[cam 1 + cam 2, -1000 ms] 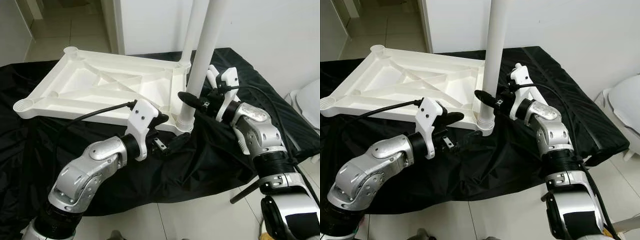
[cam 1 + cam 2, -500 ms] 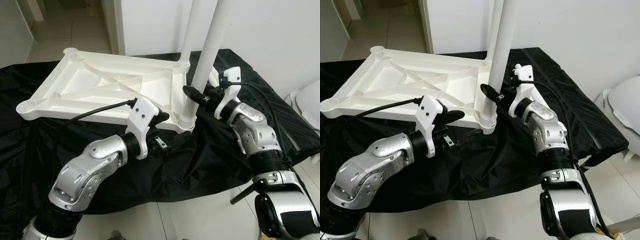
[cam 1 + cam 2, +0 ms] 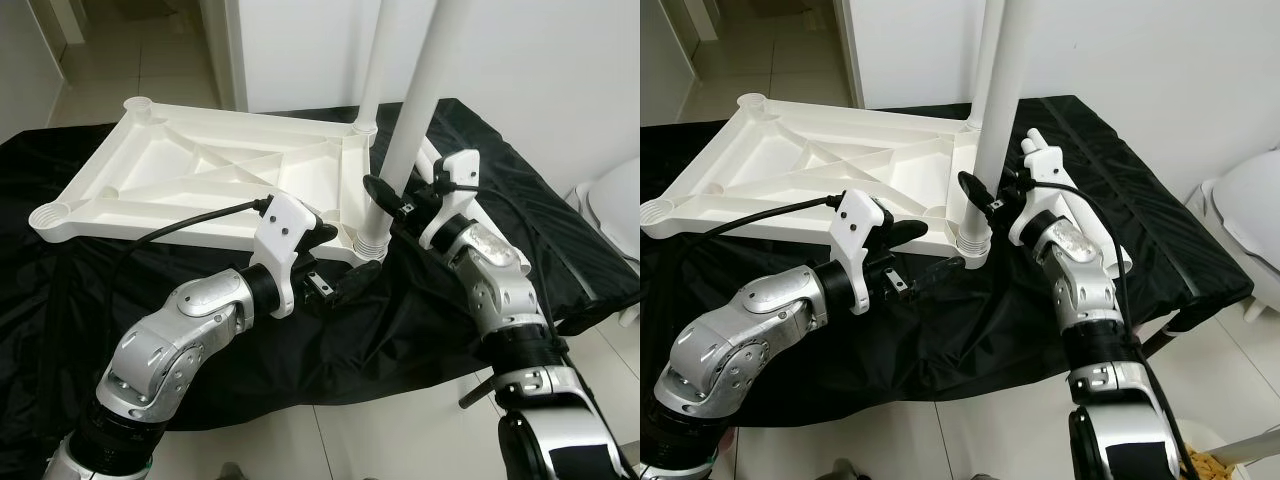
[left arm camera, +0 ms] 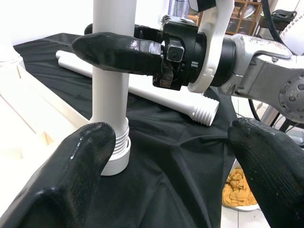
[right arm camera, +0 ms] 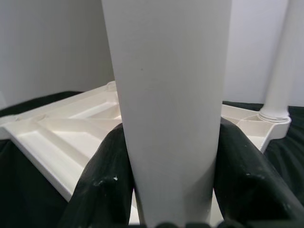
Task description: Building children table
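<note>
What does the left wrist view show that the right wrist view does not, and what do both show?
Left wrist view alone: a spare leg lying on the black cloth, and the right gripper clamped on the upright leg. Both: a second standing leg at the far corner, the upright leg and the upturned tabletop.

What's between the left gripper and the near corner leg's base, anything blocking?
Nothing visible. The left gripper is open, with only black cloth between it and the leg. The right gripper already clamps that leg higher up, above the threaded base at the tabletop corner.
</note>
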`<state>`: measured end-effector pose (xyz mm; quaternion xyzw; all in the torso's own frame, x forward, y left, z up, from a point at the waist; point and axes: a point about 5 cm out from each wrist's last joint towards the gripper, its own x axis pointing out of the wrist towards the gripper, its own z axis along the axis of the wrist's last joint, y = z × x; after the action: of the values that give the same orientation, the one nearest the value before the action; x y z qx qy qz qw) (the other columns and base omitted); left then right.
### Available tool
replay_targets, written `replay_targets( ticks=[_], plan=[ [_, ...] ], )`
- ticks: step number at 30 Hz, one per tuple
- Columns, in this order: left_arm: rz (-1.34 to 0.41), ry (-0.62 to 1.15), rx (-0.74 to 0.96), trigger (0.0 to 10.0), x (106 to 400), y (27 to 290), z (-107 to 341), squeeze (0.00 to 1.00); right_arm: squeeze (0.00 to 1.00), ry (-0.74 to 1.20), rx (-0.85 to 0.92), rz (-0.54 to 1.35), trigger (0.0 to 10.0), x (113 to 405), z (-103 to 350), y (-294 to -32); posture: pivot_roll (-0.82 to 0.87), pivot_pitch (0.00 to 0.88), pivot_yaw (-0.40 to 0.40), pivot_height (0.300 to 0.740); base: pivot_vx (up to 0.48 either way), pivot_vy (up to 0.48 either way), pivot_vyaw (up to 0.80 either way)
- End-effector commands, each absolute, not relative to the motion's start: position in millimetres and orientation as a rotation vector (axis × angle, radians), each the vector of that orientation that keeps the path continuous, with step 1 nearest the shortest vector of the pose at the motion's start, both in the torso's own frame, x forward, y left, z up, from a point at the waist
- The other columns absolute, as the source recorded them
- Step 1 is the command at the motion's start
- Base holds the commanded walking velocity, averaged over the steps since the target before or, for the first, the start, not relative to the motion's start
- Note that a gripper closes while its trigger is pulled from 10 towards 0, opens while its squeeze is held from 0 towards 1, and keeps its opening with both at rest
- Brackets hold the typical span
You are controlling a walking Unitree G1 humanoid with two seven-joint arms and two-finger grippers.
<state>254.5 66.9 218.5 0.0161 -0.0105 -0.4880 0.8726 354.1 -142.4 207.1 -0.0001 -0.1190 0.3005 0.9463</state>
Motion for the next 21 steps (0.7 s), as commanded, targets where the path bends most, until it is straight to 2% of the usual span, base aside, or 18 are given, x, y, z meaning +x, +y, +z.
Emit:
replay_targets(
  ticks=[1, 10, 15, 21],
  plan=[
    [-1.053, -0.029, 0.037, 10.0, 250, 66, 221, 0.0, 0.0, -0.134, 0.045, 0.584, 10.0, 351, 180, -144, 0.0, 0.076, -0.009, 0.74, 0.0, 0.0, 0.0],
    [-1.053, -0.026, 0.035, 10.0, 250, 66, 221, 0.0, 0.0, -0.15, 0.049, 0.565, 10.0, 343, 176, -143, -0.01, 0.08, -0.004, 0.74, 0.0, 0.0, 0.0],
    [-1.061, -0.026, 0.032, 10.0, 251, 65, 222, 0.0, 0.0, -0.026, 0.08, 0.464, 10.0, 359, 166, -148, -0.01, 0.081, -0.001, 0.74, 0.0, 0.0, 0.0],
    [-1.058, -0.026, 0.034, 10.0, 251, 66, 222, 0.0, 0.0, 0.038, 0.114, 0.451, 10.0, 367, 165, -144, -0.01, 0.082, -0.005, 0.74, 0.0, 0.0, 0.0]
  ],
)
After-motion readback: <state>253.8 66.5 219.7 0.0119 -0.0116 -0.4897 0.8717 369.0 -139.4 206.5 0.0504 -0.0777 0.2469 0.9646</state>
